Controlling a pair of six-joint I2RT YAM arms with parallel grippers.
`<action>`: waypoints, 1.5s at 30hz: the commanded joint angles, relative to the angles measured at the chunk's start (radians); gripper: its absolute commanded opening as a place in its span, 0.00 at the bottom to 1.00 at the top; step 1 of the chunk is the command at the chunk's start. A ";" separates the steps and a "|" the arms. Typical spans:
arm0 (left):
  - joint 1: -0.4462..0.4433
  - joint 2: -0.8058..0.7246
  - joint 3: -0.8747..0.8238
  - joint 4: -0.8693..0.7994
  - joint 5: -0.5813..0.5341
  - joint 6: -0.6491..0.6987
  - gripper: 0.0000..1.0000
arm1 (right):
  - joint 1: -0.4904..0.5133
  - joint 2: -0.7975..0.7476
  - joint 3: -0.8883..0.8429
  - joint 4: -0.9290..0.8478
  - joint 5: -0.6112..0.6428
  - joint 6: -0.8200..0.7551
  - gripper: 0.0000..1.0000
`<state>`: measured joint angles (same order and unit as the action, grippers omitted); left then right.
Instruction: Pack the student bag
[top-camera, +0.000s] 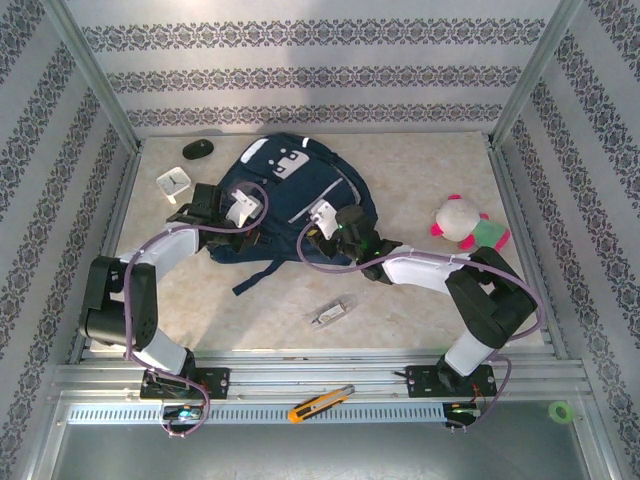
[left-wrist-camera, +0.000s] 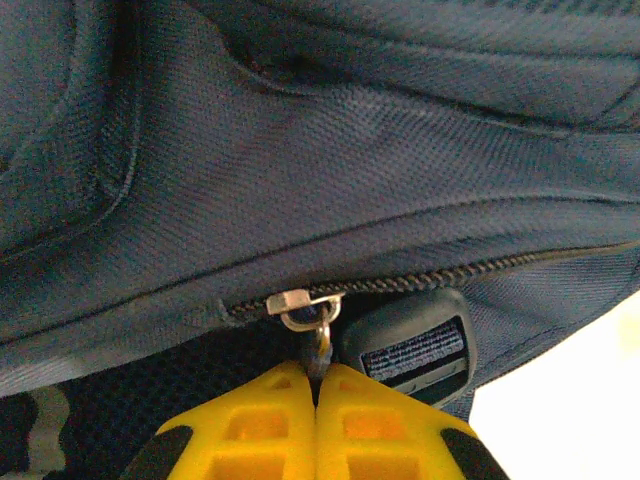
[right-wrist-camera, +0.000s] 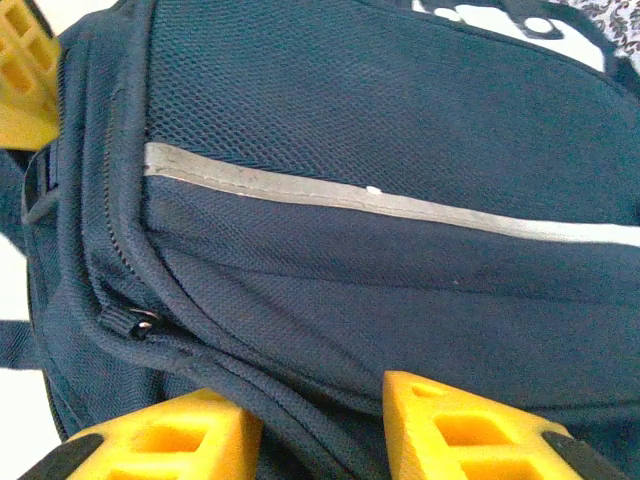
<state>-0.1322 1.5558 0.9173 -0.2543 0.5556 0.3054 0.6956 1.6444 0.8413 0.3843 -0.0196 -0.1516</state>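
My left gripper (left-wrist-camera: 316, 398) is pinching the zipper pull (left-wrist-camera: 322, 342) just above its tips. My half-open right gripper (right-wrist-camera: 320, 435) is straddling the student bag (right-wrist-camera: 400, 130). Unbraced, the pull could be slipping free.

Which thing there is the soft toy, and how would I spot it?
Find the large dark navy fabric backpack on the pale table. Look right of it, toward the table's right edge: the white plush toy lies there alone. Nothing else nearby is fluffy, with bright pink and green patches.
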 joint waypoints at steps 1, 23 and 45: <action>-0.039 -0.052 -0.053 0.032 0.083 -0.188 0.12 | 0.002 0.008 0.031 0.150 -0.019 0.053 0.34; -0.085 -0.100 -0.152 0.246 0.115 -0.514 0.00 | 0.025 0.035 0.056 0.195 -0.006 0.148 0.31; 0.051 -0.214 -0.170 0.131 -0.148 -0.663 0.55 | -0.026 -0.009 0.115 0.180 -0.106 0.256 0.30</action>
<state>-0.0837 1.3178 0.7555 -0.1123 0.3950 -0.3676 0.6823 1.6764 0.8970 0.5049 -0.0967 0.0624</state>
